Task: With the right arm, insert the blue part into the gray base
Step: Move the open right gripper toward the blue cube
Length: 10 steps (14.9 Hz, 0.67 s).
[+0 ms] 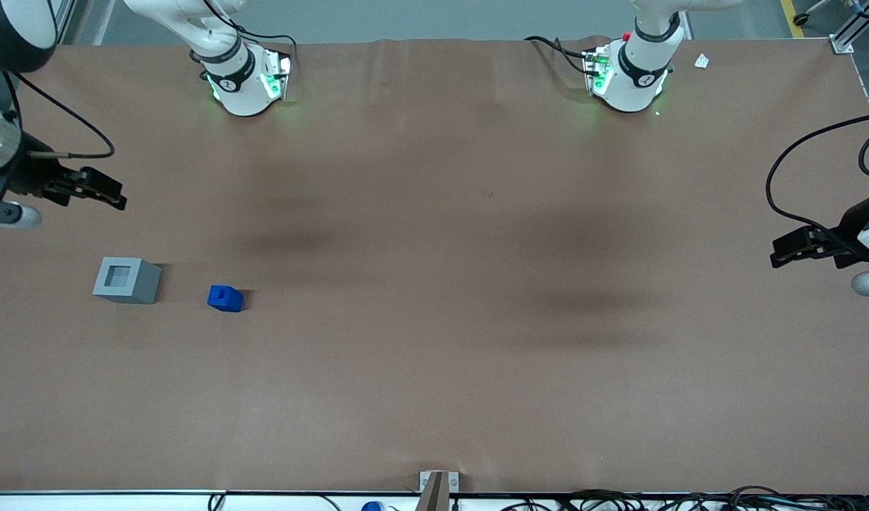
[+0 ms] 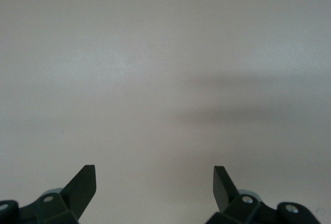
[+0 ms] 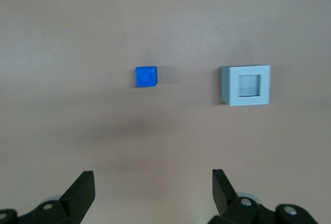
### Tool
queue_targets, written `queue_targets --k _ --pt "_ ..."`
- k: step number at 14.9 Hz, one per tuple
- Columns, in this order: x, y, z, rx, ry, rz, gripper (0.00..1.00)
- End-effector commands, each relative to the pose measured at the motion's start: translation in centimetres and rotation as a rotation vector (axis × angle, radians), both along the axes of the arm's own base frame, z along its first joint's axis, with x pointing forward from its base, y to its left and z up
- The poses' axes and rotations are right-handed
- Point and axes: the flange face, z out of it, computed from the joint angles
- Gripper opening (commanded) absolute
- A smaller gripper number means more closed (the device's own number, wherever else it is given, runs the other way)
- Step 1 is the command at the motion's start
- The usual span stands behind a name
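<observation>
Landmark: gray base [image 1: 127, 280], sitting on table [image 1: 434, 369] toward working arm's end, recess facing up. Blue part [image 1: 225, 298] near base, apart from it, offset toward parked arm's end and slightly nearer front camera, stub up. Pincer [image 1: 111, 195] raised above table, farther from front camera than base, fingers [image 3: 83, 190] spread wide, nothing between them. Not touching base or part.

Hand [image 1: 111, 193] hangs above bare table [image 1: 434, 319], fingers spread, farther from the camera than both blocks; blue part [image 1: 225, 298] and gray base [image 1: 126, 280] stand apart, open gap between; base's recess uncovered.
</observation>
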Motion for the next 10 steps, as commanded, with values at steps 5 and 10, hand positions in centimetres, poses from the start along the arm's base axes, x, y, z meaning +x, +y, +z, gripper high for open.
queue_targets --k 5,10 --pt "2.8 2.3 -6.4 0.027 -0.037 0.014 1.0" --pt "4.7 4.8 -14.0 0.017 -0.062 0.018 1.0"
